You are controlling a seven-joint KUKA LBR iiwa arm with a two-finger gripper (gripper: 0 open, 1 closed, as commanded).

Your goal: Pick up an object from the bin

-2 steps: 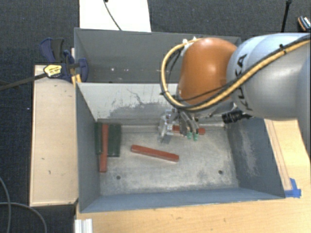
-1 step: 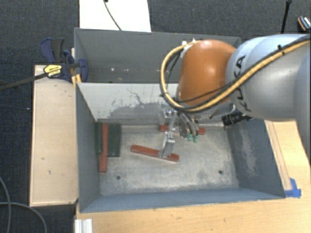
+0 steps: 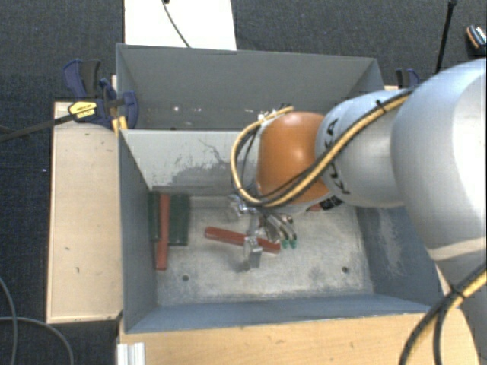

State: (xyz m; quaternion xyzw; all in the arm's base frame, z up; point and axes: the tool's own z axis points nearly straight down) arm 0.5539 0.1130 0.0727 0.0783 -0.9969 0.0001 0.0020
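Red flat stick (image 3: 221,235) just under the gripper (image 3: 253,255)

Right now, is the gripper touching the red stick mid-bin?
Cannot tell. The camera view shows the gripper over the right part of the red stick; neither gap nor contact is plain.

Grey metal bin (image 3: 327,268): open top, sloped walls, flat floor speckled and scuffed, pale scratch marks on far wall.

Left part of floor: dark green rectangular block (image 3: 179,219), lying flat close to left wall. Reddish-brown long bar (image 3: 162,242) runs near-to-far along block's left part; on it or against it, unclear. Bar's near end reaches past block.

Centre of floor: red flat elongated strip (image 3: 224,236), lying roughly left-to-right, right end visible.

Just right of strip: small green piece (image 3: 290,243), kind unclear.
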